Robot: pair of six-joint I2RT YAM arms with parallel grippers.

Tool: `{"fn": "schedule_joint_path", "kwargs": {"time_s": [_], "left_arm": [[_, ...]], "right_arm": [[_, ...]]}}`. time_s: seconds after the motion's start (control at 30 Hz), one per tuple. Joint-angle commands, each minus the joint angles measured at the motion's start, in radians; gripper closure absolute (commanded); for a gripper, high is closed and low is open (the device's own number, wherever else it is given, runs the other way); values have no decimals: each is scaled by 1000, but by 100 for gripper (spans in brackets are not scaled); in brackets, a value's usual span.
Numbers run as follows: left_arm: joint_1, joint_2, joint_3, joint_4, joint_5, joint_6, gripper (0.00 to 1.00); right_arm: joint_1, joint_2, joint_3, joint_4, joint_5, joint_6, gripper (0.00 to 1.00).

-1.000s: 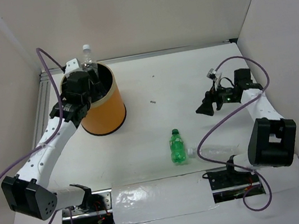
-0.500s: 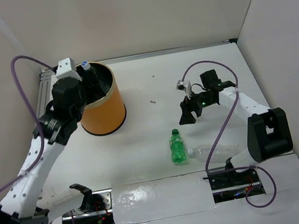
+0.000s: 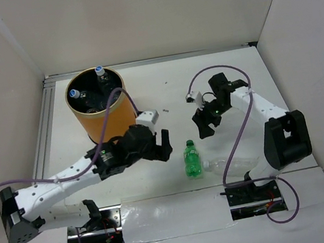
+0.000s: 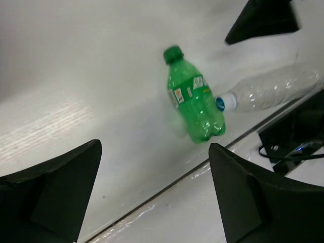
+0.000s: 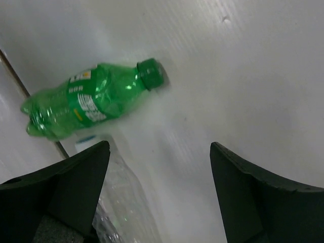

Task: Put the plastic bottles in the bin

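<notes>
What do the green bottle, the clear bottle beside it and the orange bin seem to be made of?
Green bottle: translucent green plastic, glossy; light passes through and its wall looks dented. Clear bottle: thin transparent plastic, crinkled and shiny. Bin: smooth matte orange wall, perhaps plastic or coated cardboard; the look leaves it open.

A green bottle (image 4: 195, 109) lies on its side on the white table (image 4: 76, 76). A clear bottle (image 4: 268, 91) lies just beside it, its blue cap (image 4: 220, 104) touching the green bottle's fat end. The left gripper (image 4: 154, 152) is to the left of the green bottle, its two black fingers spread wide.
</notes>
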Motion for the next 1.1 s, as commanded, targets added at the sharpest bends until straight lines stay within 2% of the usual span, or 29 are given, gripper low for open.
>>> {"fn": "schedule_joint_path", "kwargs": {"time_s": [0.0,0.13,0.37,0.53,0.6,0.87,1.07], "left_arm": [[-33,31,-24,105,25,-132,1],[-42,90,-47,170,53,-188,1],[-42,209,-38,233,117,-238,1],[-42,220,-49,265,136,-259,1],[-42,220,-58,265,136,-259,1],[-70,231,-49,282,122,-249,1],[-88,116,-128,250,52,-227,1]], "right_arm": [[-11,-45,50,-259,50,-312,13],[9,-111,-1,-358,85,-403,13],[97,-220,-122,-419,165,-403,12],[168,-272,-180,-428,211,-379,11],[193,-281,-205,-376,246,-342,11],[303,-189,-225,-267,343,-225,10],[323,-102,-269,-175,372,-207,10]]}}
